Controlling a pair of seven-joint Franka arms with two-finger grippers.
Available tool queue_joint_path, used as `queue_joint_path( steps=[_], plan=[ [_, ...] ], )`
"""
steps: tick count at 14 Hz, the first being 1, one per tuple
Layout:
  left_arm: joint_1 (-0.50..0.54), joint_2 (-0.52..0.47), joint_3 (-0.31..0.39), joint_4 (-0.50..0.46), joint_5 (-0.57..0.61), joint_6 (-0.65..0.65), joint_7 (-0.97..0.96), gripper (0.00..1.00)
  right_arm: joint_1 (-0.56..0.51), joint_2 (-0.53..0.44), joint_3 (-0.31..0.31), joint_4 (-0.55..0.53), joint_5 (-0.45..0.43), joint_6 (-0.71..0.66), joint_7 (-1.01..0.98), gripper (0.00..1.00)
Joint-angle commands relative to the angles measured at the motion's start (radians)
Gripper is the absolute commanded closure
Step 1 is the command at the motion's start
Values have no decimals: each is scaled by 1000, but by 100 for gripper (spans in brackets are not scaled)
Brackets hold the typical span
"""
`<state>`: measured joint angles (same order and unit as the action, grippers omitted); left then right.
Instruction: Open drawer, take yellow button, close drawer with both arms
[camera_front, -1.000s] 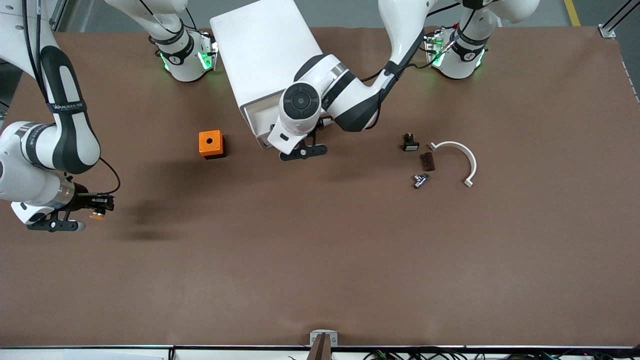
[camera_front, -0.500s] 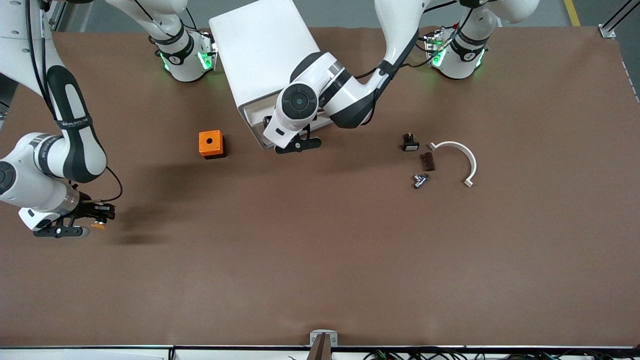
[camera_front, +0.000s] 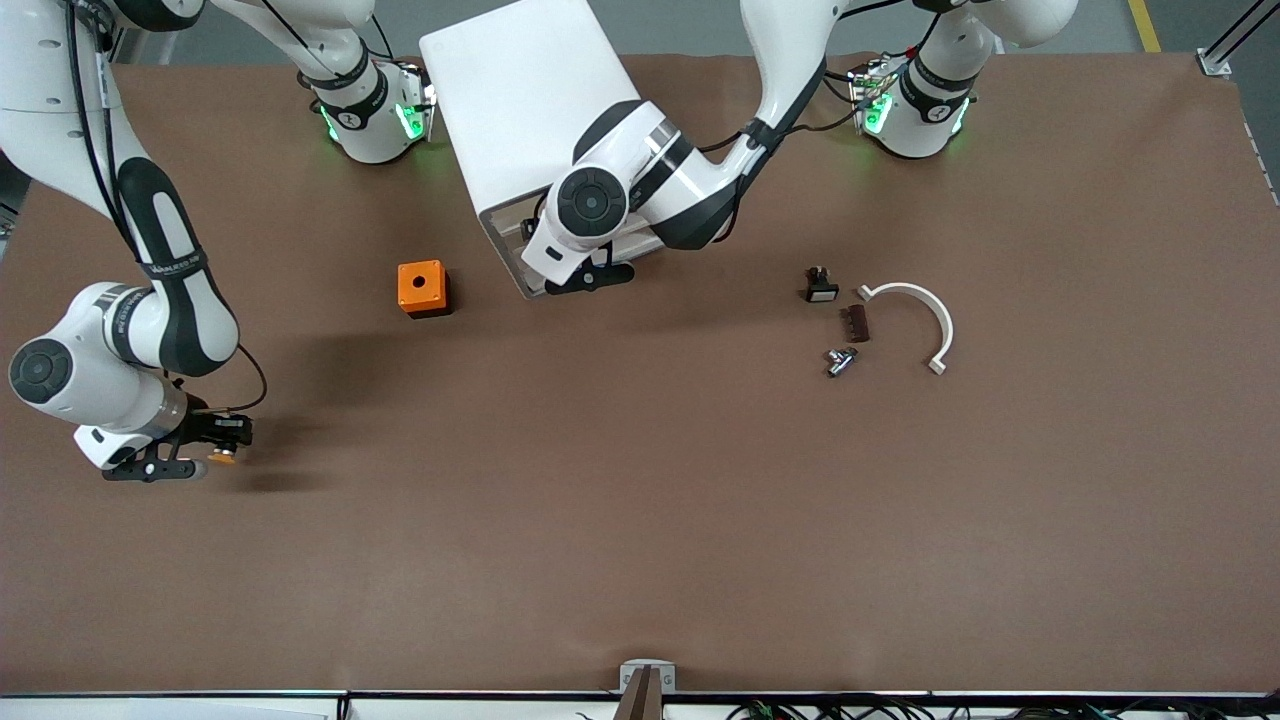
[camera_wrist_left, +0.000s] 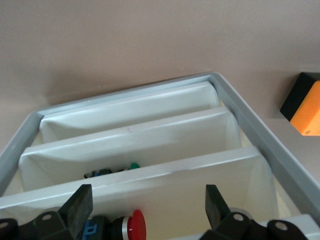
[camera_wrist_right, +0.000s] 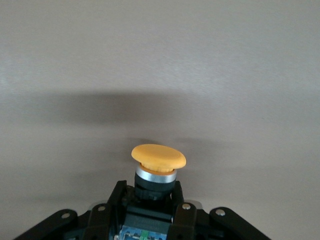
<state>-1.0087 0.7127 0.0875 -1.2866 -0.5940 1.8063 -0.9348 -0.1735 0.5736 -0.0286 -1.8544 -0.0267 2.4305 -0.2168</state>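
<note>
The white cabinet (camera_front: 520, 100) stands between the arms' bases. My left gripper (camera_front: 585, 276) is at its front, over the drawer (camera_front: 512, 245), which sticks out only a little. In the left wrist view my left gripper (camera_wrist_left: 145, 210) is open, its fingers (camera_wrist_left: 75, 207) wide apart over the drawer's white wall (camera_wrist_left: 165, 187). A red-capped button (camera_wrist_left: 134, 227) lies in that drawer. My right gripper (camera_front: 218, 448) is low over the table at the right arm's end, shut on the button (camera_front: 222, 458). The right wrist view shows its orange cap (camera_wrist_right: 158, 156) sticking out of my right gripper (camera_wrist_right: 150, 200).
An orange cube with a hole (camera_front: 422, 288) sits beside the cabinet, also in the left wrist view (camera_wrist_left: 307, 107). Toward the left arm's end lie a small black-and-white part (camera_front: 820, 287), a brown piece (camera_front: 855, 323), a metal piece (camera_front: 840, 360) and a white curved piece (camera_front: 925, 315).
My left gripper has moved in toward the cabinet and the drawer has slid in. My right gripper has carried the button lower, nearer the front camera and a little toward the middle.
</note>
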Motion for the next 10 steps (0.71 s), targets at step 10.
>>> queue_joint_path(
  steps=[10],
  plan=[
    [2, -38, 20, -42, -44, 2, 8, 1, 71, 35, 4, 6, 10, 33, 134, 100]
  ],
)
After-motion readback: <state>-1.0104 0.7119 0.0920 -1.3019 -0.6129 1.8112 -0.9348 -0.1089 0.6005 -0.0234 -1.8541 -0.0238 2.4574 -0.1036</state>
